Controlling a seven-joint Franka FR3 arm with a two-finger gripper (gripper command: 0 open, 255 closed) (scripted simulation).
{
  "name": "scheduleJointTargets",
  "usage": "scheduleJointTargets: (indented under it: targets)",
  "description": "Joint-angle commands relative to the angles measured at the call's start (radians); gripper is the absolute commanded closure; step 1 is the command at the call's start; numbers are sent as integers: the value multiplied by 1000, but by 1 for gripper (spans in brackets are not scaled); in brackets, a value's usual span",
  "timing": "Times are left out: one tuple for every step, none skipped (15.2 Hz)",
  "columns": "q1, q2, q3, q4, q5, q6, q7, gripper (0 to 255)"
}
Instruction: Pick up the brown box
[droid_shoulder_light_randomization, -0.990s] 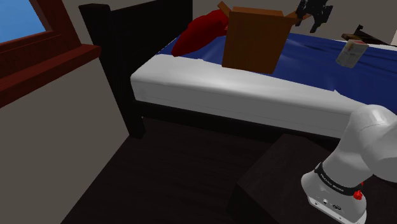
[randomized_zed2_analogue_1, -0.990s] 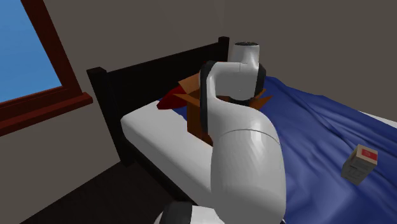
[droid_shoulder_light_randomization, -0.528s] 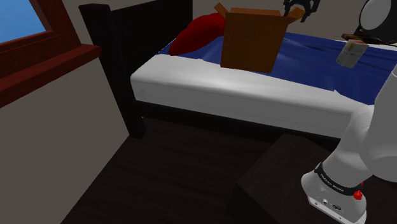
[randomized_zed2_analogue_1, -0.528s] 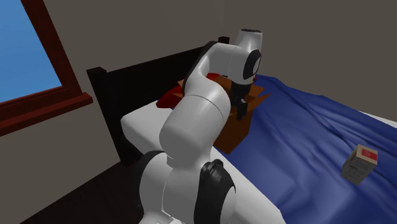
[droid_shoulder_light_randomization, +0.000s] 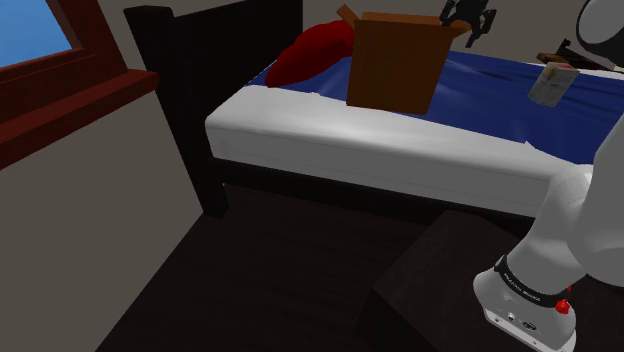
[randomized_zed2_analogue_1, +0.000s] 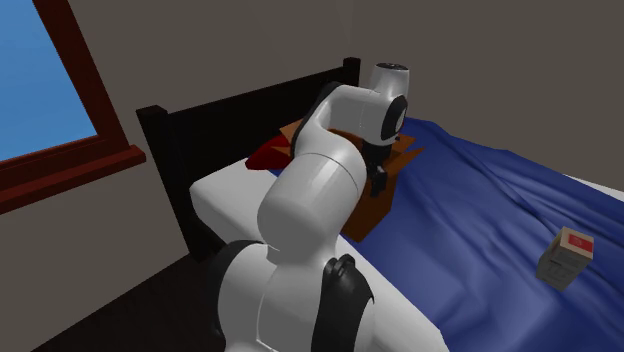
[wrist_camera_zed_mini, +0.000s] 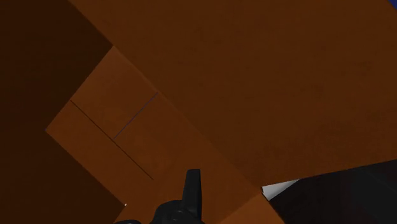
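No readable text is showing. The small grey carton (randomized_zed2_analogue_1: 566, 262) on the blue bed cover (randomized_zed2_analogue_1: 480, 215) is carrying a red label, its print illegible. The black band (droid_shoulder_light_randomization: 528, 285) around the white arm's base is showing faint, unreadable marks.

My arm (randomized_zed2_analogue_1: 310, 200) covering most of the brown box (randomized_zed2_analogue_1: 380, 200) and the red pillow (randomized_zed2_analogue_1: 262, 157) in the second exterior view, my claw (droid_shoulder_light_randomization: 463, 17) cut off by the shoulder view's top edge, label on the small carton (randomized_zed2_analogue_1: 565, 258) too tiny to read
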Motion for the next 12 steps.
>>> scheduleJointTargets:
  targets:
    - [3, -2, 0, -7, -2, 7, 1, 0]
    - [5, -5, 0, -10, -5, 9, 3, 255]
    - [5, -5, 0, -9, -5, 8, 3, 255]
    - [5, -5, 0, -10, -5, 8, 3, 255]
    - [5, -5, 0, -10, -5, 8, 3, 255]
    - [5, -5, 0, -9, -5, 8, 3, 255]
    - [5, -5, 0, -9, -5, 8, 2, 255]
    - [5, -5, 0, -9, -5, 7, 2, 255]
    - [5, -5, 0, -9, -5, 7, 2, 255]
    - [5, -6, 0, -10, -6, 8, 3, 255]
    - [3, -2, 0, -7, -2, 7, 1, 255]
    - [-7, 8, 0, 14, 8, -10, -4, 255]
